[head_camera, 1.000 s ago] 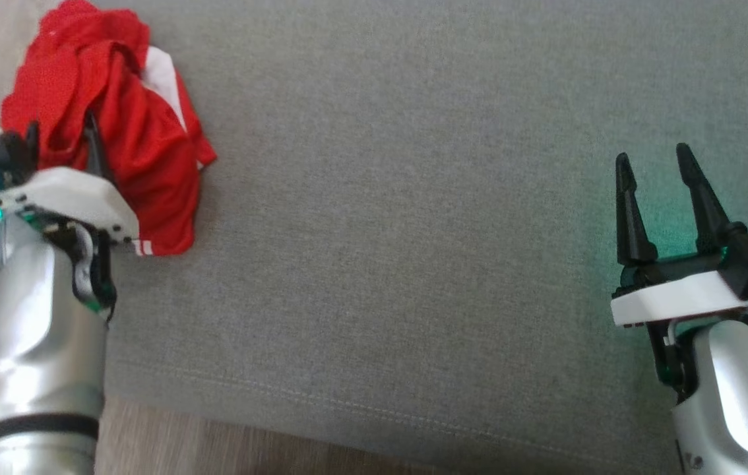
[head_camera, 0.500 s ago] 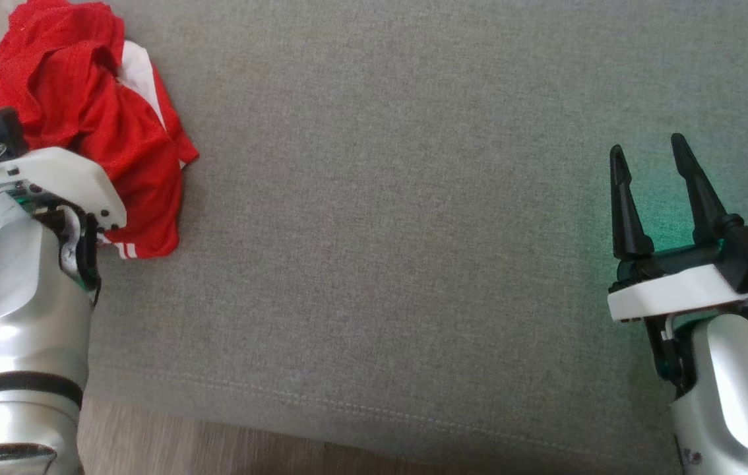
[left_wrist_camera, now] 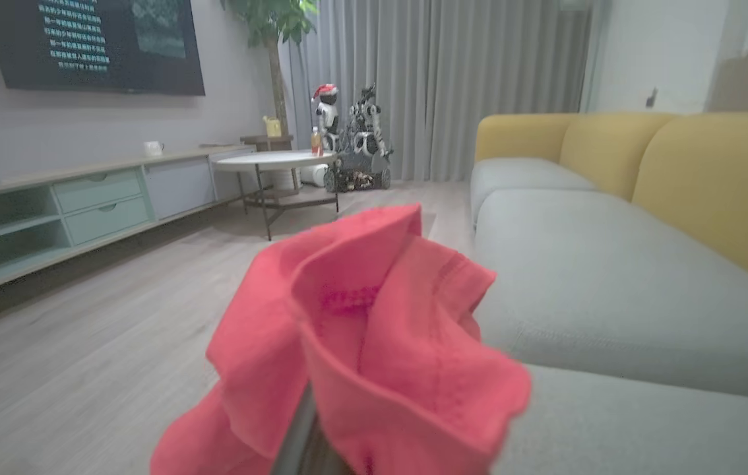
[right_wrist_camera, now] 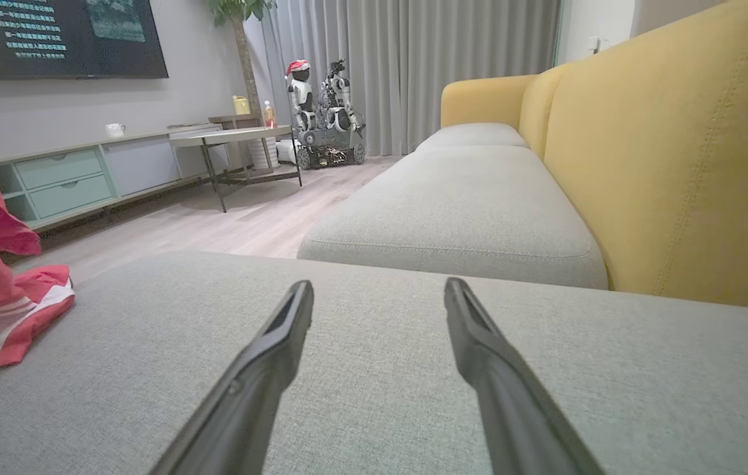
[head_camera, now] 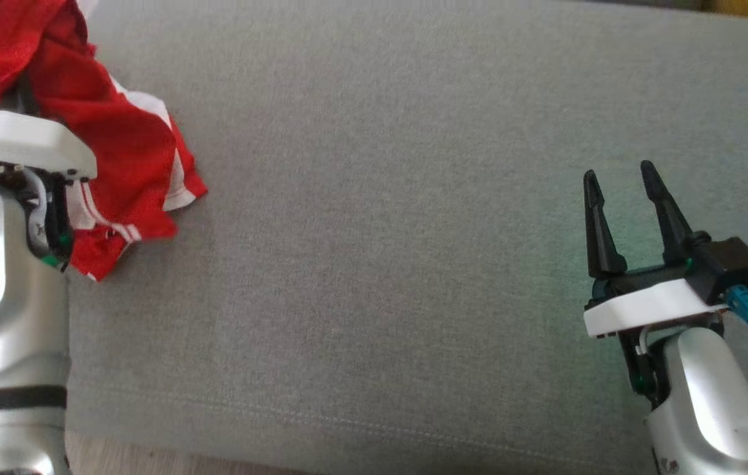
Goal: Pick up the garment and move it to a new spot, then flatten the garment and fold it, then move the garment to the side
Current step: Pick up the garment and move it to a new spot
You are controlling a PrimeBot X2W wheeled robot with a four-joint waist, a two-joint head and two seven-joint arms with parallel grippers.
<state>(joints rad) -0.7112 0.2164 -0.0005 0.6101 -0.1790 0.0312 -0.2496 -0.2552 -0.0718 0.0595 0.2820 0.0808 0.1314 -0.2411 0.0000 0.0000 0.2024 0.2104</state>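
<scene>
Garment (head_camera: pixel 130 152) now partly up off the cushion (head_camera: pixel 380 264), pinched in the left gripper (left_wrist_camera: pixel 298 435); right gripper (head_camera: pixel 618 173) spread, empty.

Living room: sofa (right_wrist_camera: pixel 644 165), television (right_wrist_camera: pixel 57 36).

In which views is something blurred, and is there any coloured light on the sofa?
Left wrist view: the garment sits close to the lens, soft and washed out to pink. Head view: a green glow lies on the sofa around the right gripper. Right wrist view: fairly sharp, no glare.
</scene>
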